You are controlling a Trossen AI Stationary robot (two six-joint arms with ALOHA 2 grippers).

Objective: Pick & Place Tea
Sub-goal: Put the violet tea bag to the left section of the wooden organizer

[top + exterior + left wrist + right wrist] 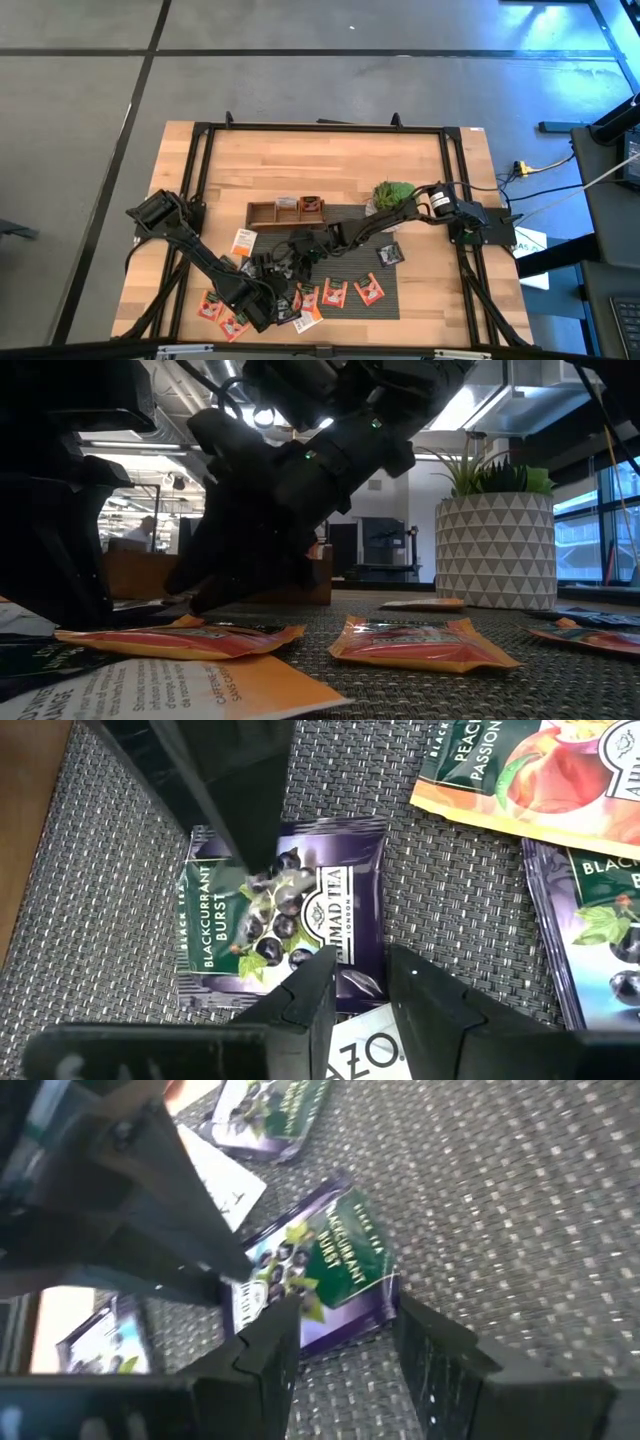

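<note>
The high view looks straight down on the whole table [330, 160]; the low view looks level across the mat [400, 680]. Both wrist views sit close above one purple sachet [285, 925], from opposite sides.

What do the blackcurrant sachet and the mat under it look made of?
Blackcurrant sachet: glossy printed foil or plastic film, judging by the sheen and crimped edges. Mat: coarse grey woven fabric or vinyl, matte, with a visible weave.

1. In the left wrist view a second purple sachet [600, 935] is cut off at the right edge.
2. The peach sachet [530, 780] runs off the top right (its lettering clipped).
3. In the high view the sachets' print is too small to read.
</note>
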